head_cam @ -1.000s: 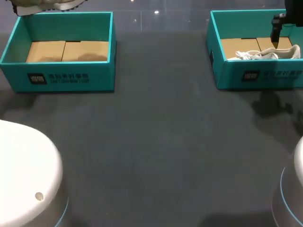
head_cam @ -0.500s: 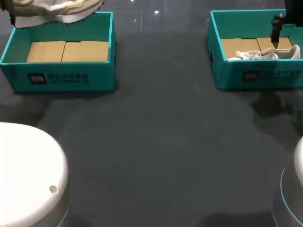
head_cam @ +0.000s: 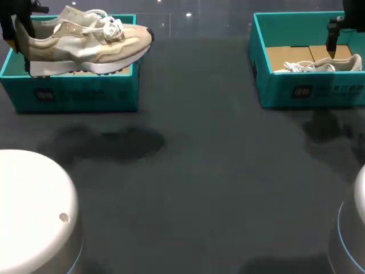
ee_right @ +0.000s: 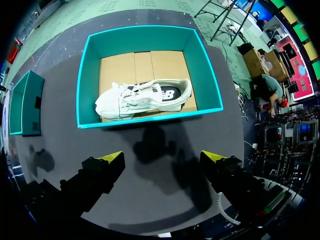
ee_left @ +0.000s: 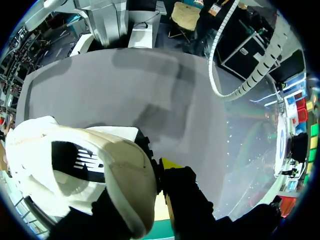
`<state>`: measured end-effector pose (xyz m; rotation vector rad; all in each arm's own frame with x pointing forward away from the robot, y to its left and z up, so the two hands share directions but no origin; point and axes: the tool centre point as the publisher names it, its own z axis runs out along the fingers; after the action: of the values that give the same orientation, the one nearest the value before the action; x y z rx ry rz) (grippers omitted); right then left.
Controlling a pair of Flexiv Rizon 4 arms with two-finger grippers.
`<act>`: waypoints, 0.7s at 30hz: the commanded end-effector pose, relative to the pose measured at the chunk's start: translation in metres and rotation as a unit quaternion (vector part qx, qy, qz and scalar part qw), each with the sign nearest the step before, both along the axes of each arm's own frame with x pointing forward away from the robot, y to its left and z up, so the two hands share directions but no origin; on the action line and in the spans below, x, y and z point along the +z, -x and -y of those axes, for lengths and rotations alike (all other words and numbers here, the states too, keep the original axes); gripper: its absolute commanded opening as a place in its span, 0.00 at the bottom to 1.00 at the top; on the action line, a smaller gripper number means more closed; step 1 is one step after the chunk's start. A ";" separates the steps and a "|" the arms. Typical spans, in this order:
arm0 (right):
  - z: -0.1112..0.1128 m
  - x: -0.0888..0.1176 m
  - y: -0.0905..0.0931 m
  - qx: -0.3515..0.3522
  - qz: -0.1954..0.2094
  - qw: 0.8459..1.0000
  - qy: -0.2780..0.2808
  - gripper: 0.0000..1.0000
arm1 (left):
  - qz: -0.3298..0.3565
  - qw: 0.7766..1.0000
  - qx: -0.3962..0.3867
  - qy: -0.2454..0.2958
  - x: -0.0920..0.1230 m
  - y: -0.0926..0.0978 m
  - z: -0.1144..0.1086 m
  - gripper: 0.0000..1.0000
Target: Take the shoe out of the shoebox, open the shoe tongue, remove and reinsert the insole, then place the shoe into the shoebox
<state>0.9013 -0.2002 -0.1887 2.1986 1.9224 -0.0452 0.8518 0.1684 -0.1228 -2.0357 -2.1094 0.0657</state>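
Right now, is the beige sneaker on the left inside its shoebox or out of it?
Out. The beige sneaker hangs above the left shoebox, its heel held in the left claw, its shadow cast on the table.

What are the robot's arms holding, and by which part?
The left end effector grips the beige sneaker by its heel; the right end effector is open and holds nothing.

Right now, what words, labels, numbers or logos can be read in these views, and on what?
Left shoebox, front wall: a dark square mark and a line of print, too blurred to read.
Right shoebox, front wall: the same mark and print, too small to read.
Beige shoe, side: a dark striped logo, no readable words.
White shoe, side: a dark logo, unreadable.
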 end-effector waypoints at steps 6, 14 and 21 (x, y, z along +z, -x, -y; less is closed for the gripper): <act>0.000 0.000 0.000 -0.001 0.000 1.000 0.001 1.00 | 0.178 0.983 -0.036 -0.012 -0.007 0.081 0.036 0.00; 0.000 0.000 0.000 -0.001 0.000 1.000 0.001 1.00 | 0.174 0.983 -0.064 -0.010 -0.014 0.114 0.070 0.00; 0.000 0.000 0.000 -0.001 0.000 1.000 0.001 1.00 | 0.159 0.985 -0.071 -0.016 -0.030 0.124 0.096 0.00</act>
<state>0.9013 -0.2003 -0.1887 2.1987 1.9222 -0.0452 0.7309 0.0785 -0.1455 -2.2066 -2.0368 -0.1255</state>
